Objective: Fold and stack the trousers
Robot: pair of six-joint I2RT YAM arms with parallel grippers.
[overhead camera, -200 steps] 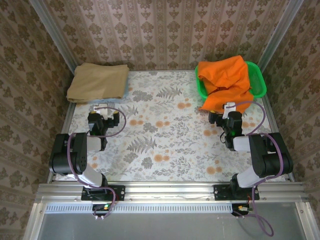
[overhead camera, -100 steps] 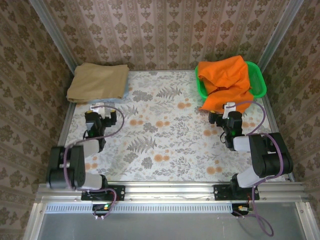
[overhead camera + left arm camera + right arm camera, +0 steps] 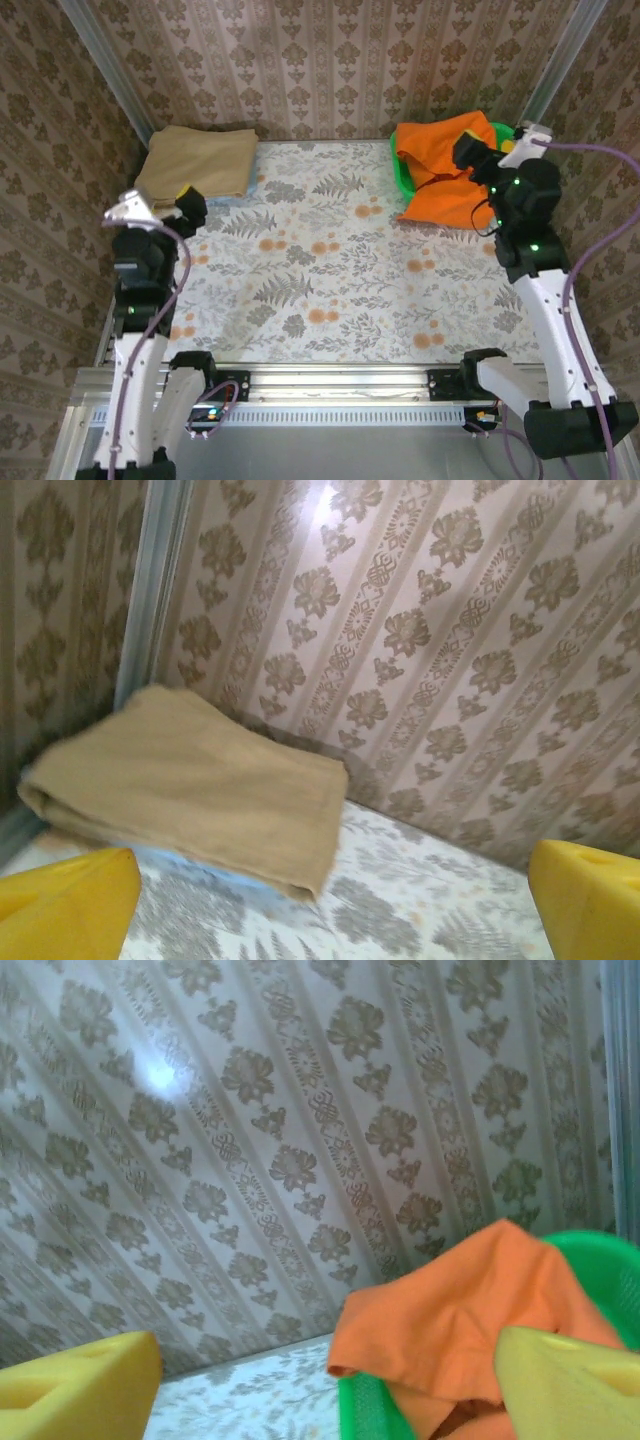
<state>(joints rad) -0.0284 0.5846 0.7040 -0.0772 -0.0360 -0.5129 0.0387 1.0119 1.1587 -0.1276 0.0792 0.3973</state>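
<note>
- Lying bunched in a green basket (image 3: 402,180) at the far right corner of the desk (image 3: 330,270), the orange trousers (image 3: 445,175) spill over the basket's near rim onto the desk top.
- The right tool (image 3: 470,152) hangs above the trousers, over the right part of the heap in the top view. It does not touch the fabric.
- Seen from the right wrist, its two yellow fingers (image 3: 75,1380) stand wide apart with nothing between them (released, then). The trousers lie ahead and to the right, partly behind the right-hand finger. The tool points toward the patterned wall.
- The left tool (image 3: 188,203) is held up over the far left part of the desk. It is well apart from the trousers, with the flowered desk top between them.
- Its yellow fingers (image 3: 65,895) likewise stand wide apart and empty, so it too is released.
- A folded tan cloth (image 3: 197,163) lies flat in the far left corner, just beyond the left tool. In the left wrist view it sits ahead of the fingers and apart from them.
</note>
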